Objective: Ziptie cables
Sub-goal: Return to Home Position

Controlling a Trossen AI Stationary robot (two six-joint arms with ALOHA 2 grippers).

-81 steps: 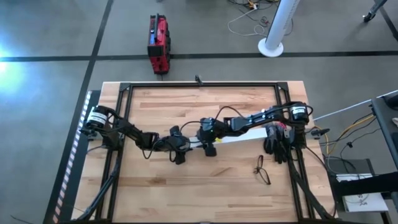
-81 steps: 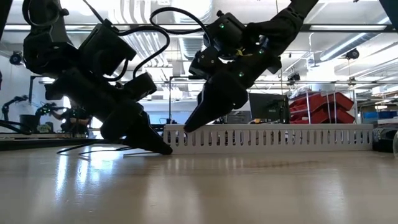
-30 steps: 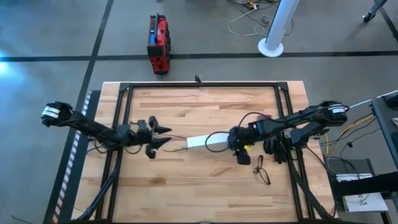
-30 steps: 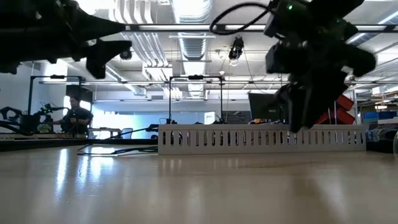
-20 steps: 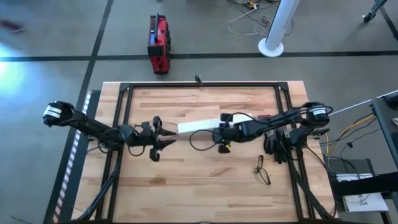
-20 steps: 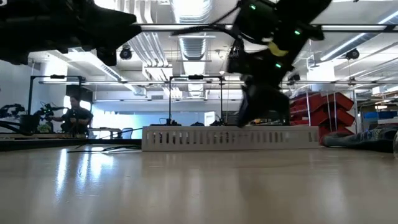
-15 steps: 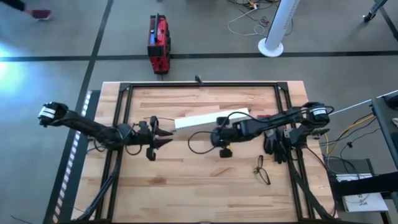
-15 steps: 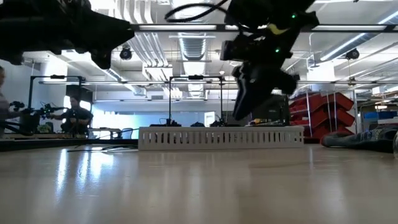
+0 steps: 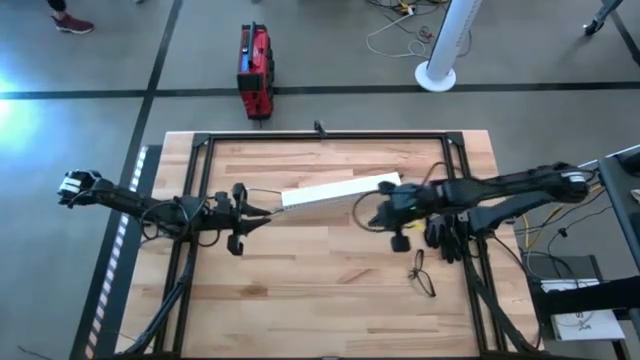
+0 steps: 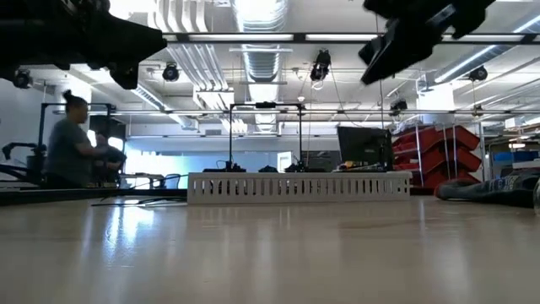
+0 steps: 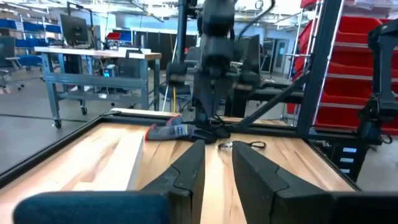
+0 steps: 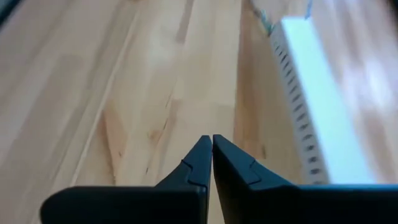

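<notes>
Left gripper point(image 9: 258, 213), seen from above, hangs just off one end of the white cable duct point(image 9: 340, 190), which lies slantwise mid-table, and the right gripper point(image 9: 376, 218) hangs near its other end, both arms stretched inward. At table level the duct stands alone, both arms high above it. The wrist views show the left fingers point(image 11: 186, 168) slightly parted and empty, and the right fingers point(image 12: 199, 162) pressed together on nothing.

table point(image 9: 300, 290): pale wood, smooth sheen | cable duct point(image 9: 340, 190): white matt plastic | frame point(image 9: 380, 136): black metal

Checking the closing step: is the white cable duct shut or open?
Shut: the white cable duct shows a smooth, unbroken top above its slotted side in the right wrist view.
</notes>
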